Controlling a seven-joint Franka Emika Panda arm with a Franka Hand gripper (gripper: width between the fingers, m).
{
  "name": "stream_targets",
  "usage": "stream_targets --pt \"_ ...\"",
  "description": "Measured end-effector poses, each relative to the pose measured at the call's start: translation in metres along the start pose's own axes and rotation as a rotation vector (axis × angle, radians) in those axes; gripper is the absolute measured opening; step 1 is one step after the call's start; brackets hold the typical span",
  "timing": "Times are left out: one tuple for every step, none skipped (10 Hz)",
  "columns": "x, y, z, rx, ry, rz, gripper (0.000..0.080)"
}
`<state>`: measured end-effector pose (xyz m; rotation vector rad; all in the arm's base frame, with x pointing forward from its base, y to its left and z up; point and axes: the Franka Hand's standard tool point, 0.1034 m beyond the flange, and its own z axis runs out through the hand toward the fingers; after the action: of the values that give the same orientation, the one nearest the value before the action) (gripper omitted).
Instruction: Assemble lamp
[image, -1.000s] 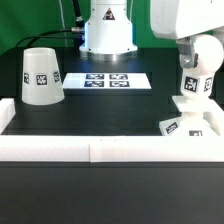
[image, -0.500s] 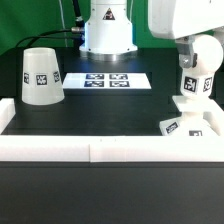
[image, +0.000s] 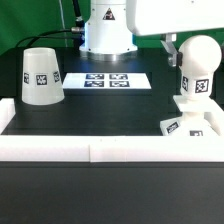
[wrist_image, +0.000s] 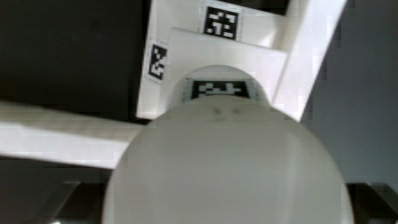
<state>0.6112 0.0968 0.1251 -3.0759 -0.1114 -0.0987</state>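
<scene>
Exterior view: bulb (image: 196, 68) stands upright on base (image: 200, 122) at the view's right, long axis vertical, rounded end up. Gripper (image: 178, 30) holds it near the top. Its fingers are spread to the bulb's width.

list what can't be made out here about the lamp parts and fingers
- Where the far finger touches the bulb: exterior view, hidden behind the bulb; wrist view, the rounded white plastic bulb fills the frame.
- Bulb's seat in the flat square white base: wrist view, hidden behind the bulb.
- Tag pattern on the white truncated-cone shade: exterior view, too small.
</scene>
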Motion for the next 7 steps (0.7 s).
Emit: stream_targets --pt "-0.0001 0.0011 0.0000 -0.001 -0.001 0.083 0.0579" --pt "-0.0001 0.0016 -0.0001 -0.001 -0.002 0.157 0.0579" --pt "-0.0002 0.0024 0.0000 -0.001 -0.003 0.255 0.0579" --pt "-0.0006 0.0028 0.0001 -0.002 -0.005 0.342 0.0579" --pt "-0.0012 0.0012 0.0011 -0.003 -0.007 0.456 0.0579" --pt "-0.0022 -0.0003 0.0017 -0.004 -0.011 0.520 0.0579" --pt "-0.0033 -0.0012 0.0020 -0.003 -0.018 0.647 0.0579"
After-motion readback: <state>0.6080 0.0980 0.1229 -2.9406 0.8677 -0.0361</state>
